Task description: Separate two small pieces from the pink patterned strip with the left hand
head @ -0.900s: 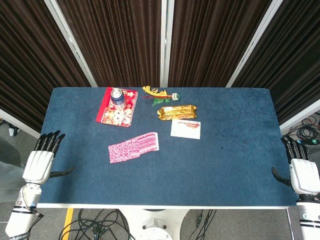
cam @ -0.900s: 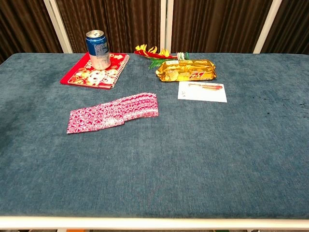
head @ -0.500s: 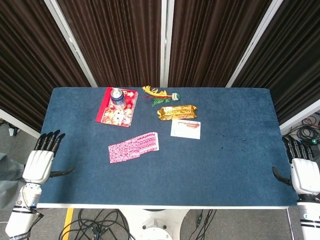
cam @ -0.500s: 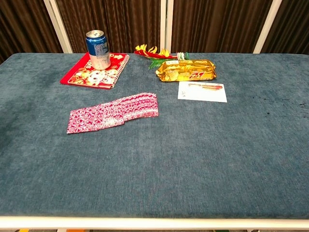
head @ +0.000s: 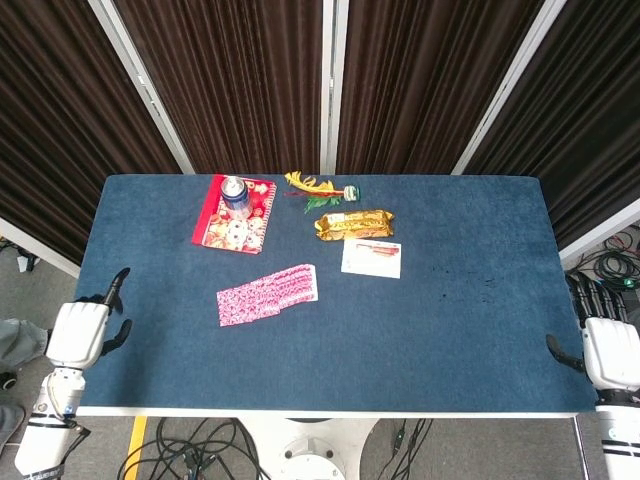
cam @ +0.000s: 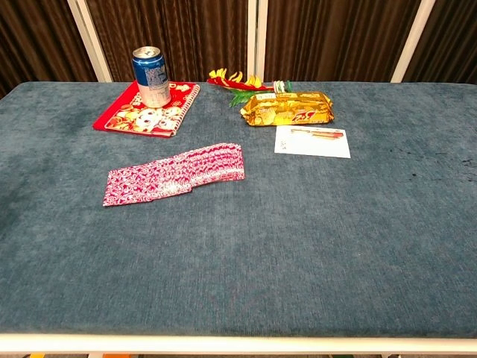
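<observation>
The pink patterned strip [head: 267, 293] [cam: 175, 175] lies flat on the blue table, left of centre, its pieces fanned in an overlapping row. My left hand [head: 80, 332] hangs off the table's front left corner, well short of the strip. It holds nothing; most of its fingers are curled in and one still points forward. Beyond the front right corner my right hand [head: 609, 347] is empty, with its fingers straight. The chest view shows neither hand.
A blue can [head: 236, 195] [cam: 151, 77] stands on a red notebook [head: 225, 234] [cam: 141, 118] at the back left. A gold snack packet [head: 355, 222] [cam: 289, 108], a white card [head: 371, 256] [cam: 311, 142] and a yellow-red-green trinket [head: 315, 186] [cam: 238, 80] lie at the back centre.
My left hand's fingers, spread straight before, have curled in, and its thumb has drawn closer. The right hand has stayed still. The strip and other objects have not moved.
</observation>
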Robot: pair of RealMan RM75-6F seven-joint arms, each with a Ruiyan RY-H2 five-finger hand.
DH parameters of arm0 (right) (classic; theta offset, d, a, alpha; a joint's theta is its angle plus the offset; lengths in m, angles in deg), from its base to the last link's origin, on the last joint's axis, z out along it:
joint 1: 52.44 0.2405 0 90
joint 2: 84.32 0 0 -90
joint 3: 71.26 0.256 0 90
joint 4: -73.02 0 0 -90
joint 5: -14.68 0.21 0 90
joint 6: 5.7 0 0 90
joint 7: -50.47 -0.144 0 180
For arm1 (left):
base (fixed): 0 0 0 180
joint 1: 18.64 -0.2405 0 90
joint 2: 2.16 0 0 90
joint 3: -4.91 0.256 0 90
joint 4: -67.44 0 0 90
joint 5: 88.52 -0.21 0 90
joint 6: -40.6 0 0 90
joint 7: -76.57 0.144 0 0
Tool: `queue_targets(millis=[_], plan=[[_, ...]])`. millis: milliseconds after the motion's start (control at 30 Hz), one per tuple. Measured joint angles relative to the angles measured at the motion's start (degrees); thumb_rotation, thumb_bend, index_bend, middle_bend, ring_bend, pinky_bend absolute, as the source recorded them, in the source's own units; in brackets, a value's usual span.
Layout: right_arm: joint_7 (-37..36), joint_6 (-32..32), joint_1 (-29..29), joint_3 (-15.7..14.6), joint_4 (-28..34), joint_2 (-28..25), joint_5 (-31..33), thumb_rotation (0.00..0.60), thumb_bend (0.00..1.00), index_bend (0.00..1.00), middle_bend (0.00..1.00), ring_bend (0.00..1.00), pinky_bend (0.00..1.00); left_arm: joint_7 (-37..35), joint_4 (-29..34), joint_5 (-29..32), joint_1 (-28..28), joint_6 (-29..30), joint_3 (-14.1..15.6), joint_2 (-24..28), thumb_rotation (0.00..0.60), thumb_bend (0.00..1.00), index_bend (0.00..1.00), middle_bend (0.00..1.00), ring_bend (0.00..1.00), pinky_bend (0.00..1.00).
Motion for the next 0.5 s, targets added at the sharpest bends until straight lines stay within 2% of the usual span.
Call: queue_targets(millis=[233,500], plan=[[-0.44,0.18,-0.04,-0.09,-0.48,0.05,0.01,0.6,0.21,0.0,0.0,0.0,0.0,2.07,2.15,0.77,0.83,-3.99,1.85,0.17,0.6,0.58,0.05,0.89,0.89,0.87],[-0.47,0.26,0.01,0.15,-0.47,-0.21,0.36,0.6,0.21,0.0,0.0,0.0,0.0,4.16,1.42,0.21,3.52,-10.23,3.75,-3.44,0.6,0.61,0.05,0.89,0.89,0.87]])
